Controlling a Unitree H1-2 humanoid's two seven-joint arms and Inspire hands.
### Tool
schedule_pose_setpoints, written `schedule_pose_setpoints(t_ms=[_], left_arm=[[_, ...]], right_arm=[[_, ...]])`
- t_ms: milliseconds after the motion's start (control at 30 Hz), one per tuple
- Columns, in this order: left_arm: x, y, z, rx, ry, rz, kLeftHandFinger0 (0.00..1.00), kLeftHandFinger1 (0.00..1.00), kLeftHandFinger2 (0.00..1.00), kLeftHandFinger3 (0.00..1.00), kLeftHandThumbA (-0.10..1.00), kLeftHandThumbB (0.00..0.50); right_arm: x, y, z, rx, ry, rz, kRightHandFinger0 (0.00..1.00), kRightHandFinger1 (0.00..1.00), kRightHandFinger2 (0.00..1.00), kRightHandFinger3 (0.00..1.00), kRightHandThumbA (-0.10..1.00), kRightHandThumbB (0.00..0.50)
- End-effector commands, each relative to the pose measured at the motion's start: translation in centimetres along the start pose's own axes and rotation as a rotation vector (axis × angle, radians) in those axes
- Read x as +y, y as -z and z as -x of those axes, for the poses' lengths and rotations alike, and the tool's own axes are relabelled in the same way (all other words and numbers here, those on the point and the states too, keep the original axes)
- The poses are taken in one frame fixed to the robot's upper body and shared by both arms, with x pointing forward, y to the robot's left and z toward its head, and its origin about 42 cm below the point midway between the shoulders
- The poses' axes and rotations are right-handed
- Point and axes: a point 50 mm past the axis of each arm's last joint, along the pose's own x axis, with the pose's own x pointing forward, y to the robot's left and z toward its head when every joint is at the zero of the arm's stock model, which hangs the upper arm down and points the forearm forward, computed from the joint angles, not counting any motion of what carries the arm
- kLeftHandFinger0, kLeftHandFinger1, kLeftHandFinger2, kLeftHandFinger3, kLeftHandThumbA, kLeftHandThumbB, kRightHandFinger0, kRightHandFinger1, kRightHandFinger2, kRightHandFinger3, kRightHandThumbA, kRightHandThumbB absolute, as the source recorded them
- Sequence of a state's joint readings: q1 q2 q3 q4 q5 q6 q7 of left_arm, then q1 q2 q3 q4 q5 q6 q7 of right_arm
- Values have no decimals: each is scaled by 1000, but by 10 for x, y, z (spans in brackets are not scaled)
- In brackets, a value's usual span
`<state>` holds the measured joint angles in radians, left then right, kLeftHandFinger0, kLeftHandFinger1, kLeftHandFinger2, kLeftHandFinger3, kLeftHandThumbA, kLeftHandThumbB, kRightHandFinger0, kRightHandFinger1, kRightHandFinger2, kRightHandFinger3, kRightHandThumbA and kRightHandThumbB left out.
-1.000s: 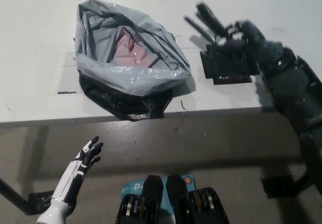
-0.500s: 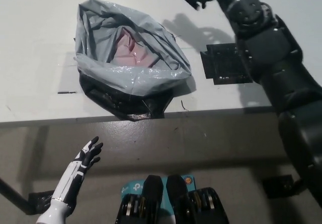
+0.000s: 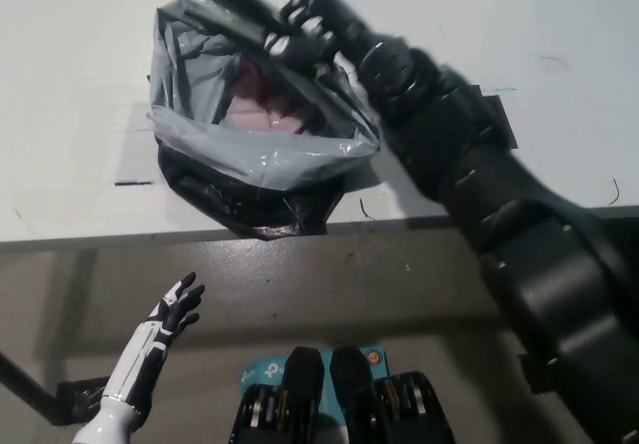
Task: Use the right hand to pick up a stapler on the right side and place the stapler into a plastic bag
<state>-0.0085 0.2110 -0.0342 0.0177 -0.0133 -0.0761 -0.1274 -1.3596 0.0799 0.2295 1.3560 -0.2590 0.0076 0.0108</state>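
Note:
A grey plastic bag (image 3: 200, 135) lies open on the white table (image 3: 70, 85), with something pink showing inside. My black right hand (image 3: 310, 27) hovers over the bag's far right rim, shut on a dark stapler (image 3: 240, 3) that sticks out to the left over the bag's mouth. The stapler is blurred by motion. My black right arm crosses the table from the bottom right. Below the table's front edge at the lower left, my white left hand (image 3: 172, 309) rests open, holding nothing.
A black mat (image 3: 497, 125) on the table to the right of the bag is mostly hidden under my right arm. The table's front edge (image 3: 120, 238) runs across the middle of the picture, with brown floor below.
My right hand has lifted the stapler off the black mat, swung up and then left, and now holds it over the bag's mouth. The left hand has stayed still.

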Motion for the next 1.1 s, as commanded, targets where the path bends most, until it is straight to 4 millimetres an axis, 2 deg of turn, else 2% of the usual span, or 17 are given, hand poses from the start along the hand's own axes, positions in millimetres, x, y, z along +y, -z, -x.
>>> schedule_pose_setpoints(t_ms=[0, 100, 133, 200, 233, 267, 300, 333, 367, 400, 433, 500, 700, 867, 933, 1000, 1067], left_arm=[[6, -11, -1, -60, 2, -24, 1000, 1000, 1000, 1000, 1000, 300], [7, -13, -2, -65, 5, -24, 1000, 1000, 1000, 1000, 1000, 300], [7, -13, -2, -64, 5, -23, 1000, 1000, 1000, 1000, 1000, 297], [7, -13, -2, -66, 9, -17, 1000, 1000, 1000, 1000, 1000, 293], [6, -14, -1, -62, 7, -31, 1000, 1000, 1000, 1000, 1000, 305], [6, -14, -1, -64, 6, -30, 1000, 1000, 1000, 1000, 1000, 297], [6, -14, -2, -67, 6, -27, 1000, 1000, 1000, 1000, 1000, 296], [6, -15, -3, -67, 6, -27, 1000, 1000, 1000, 1000, 1000, 295], [6, -15, -2, -69, 7, -25, 1000, 1000, 1000, 1000, 1000, 287], [5, -15, -2, -71, 6, -26, 1000, 1000, 1000, 1000, 1000, 287], [6, -15, -2, -69, 6, -26, 1000, 1000, 1000, 1000, 1000, 295], [6, -15, -1, -65, 11, -20, 1000, 1000, 1000, 1000, 1000, 295], [6, -14, -1, -65, 9, -18, 1000, 1000, 1000, 1000, 1000, 297], [6, -12, -1, -75, 9, -14, 1000, 1000, 1000, 1000, 1000, 281], [6, -13, -1, -61, 9, -16, 1000, 1000, 1000, 1000, 1000, 323], [5, -13, -1, -67, 11, -28, 1000, 1000, 1000, 1000, 1000, 305], [5, -12, -1, -66, 12, -25, 1000, 1000, 1000, 1000, 1000, 330]], right_arm=[[-6, -32, -2, -117, 53, 73, 25, 372, 588, 95, 140, 264], [3, -24, -2, -101, 47, 148, 35, 370, 584, 151, 210, 259], [5, -22, -2, -91, 44, 160, 33, 347, 557, 192, 208, 257], [9, -19, -2, -78, 39, 176, 0, 313, 526, 191, 194, 262], [12, -17, -1, -68, 46, 197, 13, 347, 571, 239, 207, 279], [13, -17, -1, -73, 49, 222, 309, 658, 817, 440, 281, 307], [14, -17, -1, -82, 51, 250, 417, 719, 820, 478, 307, 317], [15, -17, -1, -97, 28, 270, 642, 891, 942, 785, 420, 349], [17, -15, -1, -93, -17, 263, 946, 1000, 1000, 1000, 523, 414], [17, -15, -1, -78, -49, 295, 1000, 1000, 1000, 1000, 675, 481], [18, -15, -1, -71, -53, 350, 1000, 1000, 1000, 1000, 809, 499], [15, -14, -1, -80, -45, 391, 1000, 1000, 1000, 1000, 905, 500], [3, -18, 0, -151, 10, 350, 1000, 1000, 1000, 1000, 1000, 500], [-24, -51, 1, -290, 53, 277, 1000, 1000, 1000, 1000, 1000, 500], [-38, -67, 4, -359, 62, 232, 1000, 1000, 1000, 1000, 1000, 500], [-57, -87, 9, -450, 74, 147, 1000, 1000, 1000, 1000, 1000, 500], [-78, -108, 20, -527, 96, 71, 1000, 1000, 1000, 1000, 1000, 500]])
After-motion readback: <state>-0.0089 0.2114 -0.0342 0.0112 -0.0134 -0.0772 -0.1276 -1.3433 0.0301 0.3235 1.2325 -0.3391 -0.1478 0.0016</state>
